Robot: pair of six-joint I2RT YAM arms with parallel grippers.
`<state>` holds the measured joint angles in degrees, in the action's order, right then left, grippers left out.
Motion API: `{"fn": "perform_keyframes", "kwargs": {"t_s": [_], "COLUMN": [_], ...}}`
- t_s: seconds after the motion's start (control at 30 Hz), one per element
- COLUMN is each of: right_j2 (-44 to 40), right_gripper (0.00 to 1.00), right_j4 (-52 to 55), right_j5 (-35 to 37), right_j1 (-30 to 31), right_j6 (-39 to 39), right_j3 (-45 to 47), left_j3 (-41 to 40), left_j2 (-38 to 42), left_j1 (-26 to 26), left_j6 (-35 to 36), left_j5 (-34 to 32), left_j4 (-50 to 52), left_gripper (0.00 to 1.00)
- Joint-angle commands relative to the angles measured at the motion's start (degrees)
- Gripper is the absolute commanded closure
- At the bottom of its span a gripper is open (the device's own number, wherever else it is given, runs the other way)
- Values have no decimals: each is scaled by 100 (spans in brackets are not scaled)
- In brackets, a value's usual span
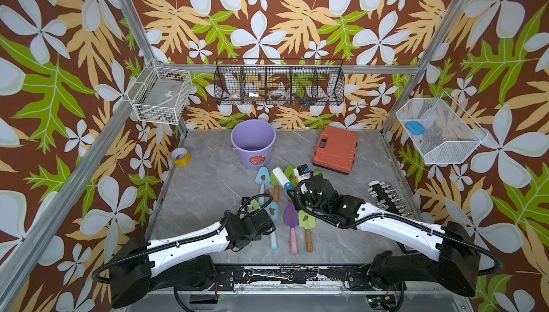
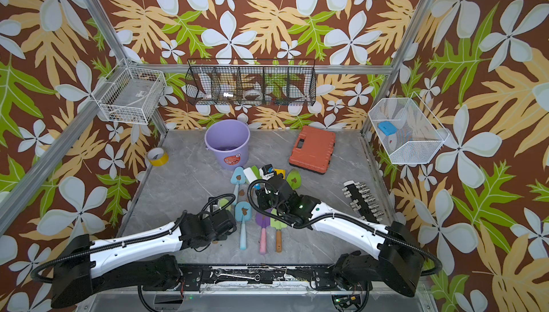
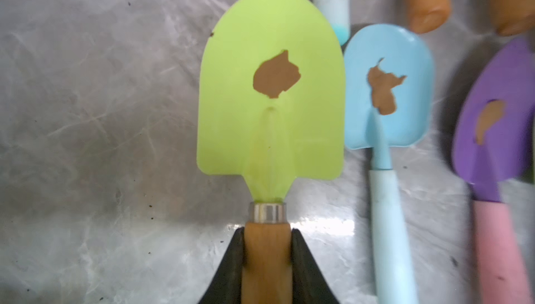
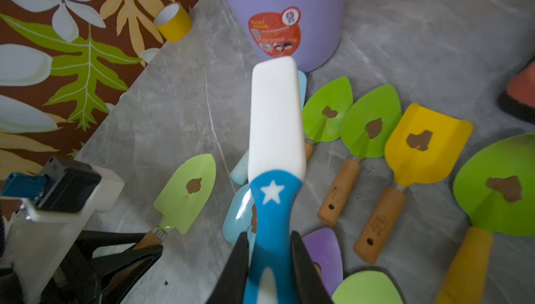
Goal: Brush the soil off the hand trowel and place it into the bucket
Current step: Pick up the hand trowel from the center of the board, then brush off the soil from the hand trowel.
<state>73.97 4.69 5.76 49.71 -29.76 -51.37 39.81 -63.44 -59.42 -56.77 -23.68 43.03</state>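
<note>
Grips the pale-green trowel (image 3: 269,137) by its wooden handle with the left gripper (image 3: 267,231), jaws pressed tight on both sides just behind the metal collar. Shows one brown clump of soil (image 3: 276,75) stuck at mid-blade. Cannot tell whether lifted or resting on the grey table (image 3: 86,114). Sits just beside a blue trowel (image 3: 388,91) and near a purple trowel (image 3: 498,108), both soiled. Clasps the white brush (image 4: 275,114) by its blue handle in the right gripper (image 4: 270,234), head pointing toward the bucket (image 4: 321,21), upright at the table's back, apart from the held trowel.
</note>
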Motion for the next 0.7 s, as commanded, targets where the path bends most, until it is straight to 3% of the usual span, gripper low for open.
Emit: {"fn": "perform_keyframes", "kwargs": {"t_s": [0.0,0.1,0.23,0.33,0.67], "right_j2": [-257,-375,-330,-358,291], "right_gripper": [100,100,100,100,100], "right_j4": [216,437,827,753,1522], "right_j5": [305,9,-637,-1056,-1616], "right_j1": [-257,-385,-368,-234,423], "right_j6": [175,449,805,956,1366], "right_j3": [-118,-330,-724,-730,-1297], "left_j3": [430,770,1304,1641,1747], "left_j2": [226,330,151,-67,-318], "left_j1": [39,208,332,495,949], "left_j6": [426,1078,1736,2271,2964], "left_j5": [-118,62,-465,-465,202], "left_j4": [377,431,774,841,642], "left_gripper": [100,100,100,100,100]}}
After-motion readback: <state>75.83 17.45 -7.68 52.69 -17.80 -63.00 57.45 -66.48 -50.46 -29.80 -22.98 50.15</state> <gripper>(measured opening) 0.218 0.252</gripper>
